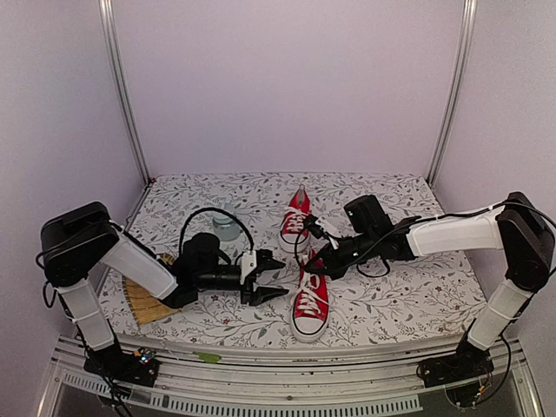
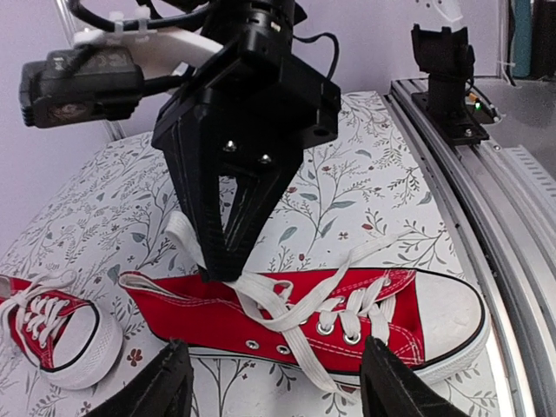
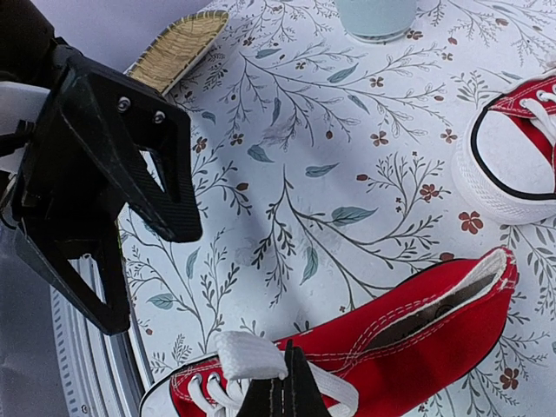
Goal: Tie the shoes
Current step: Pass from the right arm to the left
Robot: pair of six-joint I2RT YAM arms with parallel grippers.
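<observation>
The right tool (image 1: 315,266), jaws pressed together, pinches a white lace (image 3: 248,354) over the near shoe (image 1: 310,302). That shoe lies mid-desk with its white toe toward the near edge. Just left of it, the left tool (image 1: 283,278) hangs with jaws spread wide, holding nothing. The far shoe (image 1: 295,219) sits just beyond on the flower-patterned desk (image 1: 391,295).

The near shoe (image 1: 310,304), a small red sneaker with white toe cap and sole, stands upright, toe toward the near edge, its white laces (image 2: 261,295) untied and trailing off both sides. The matching far shoe (image 1: 295,219) stands just behind its heel, toe pointing the same way.
</observation>
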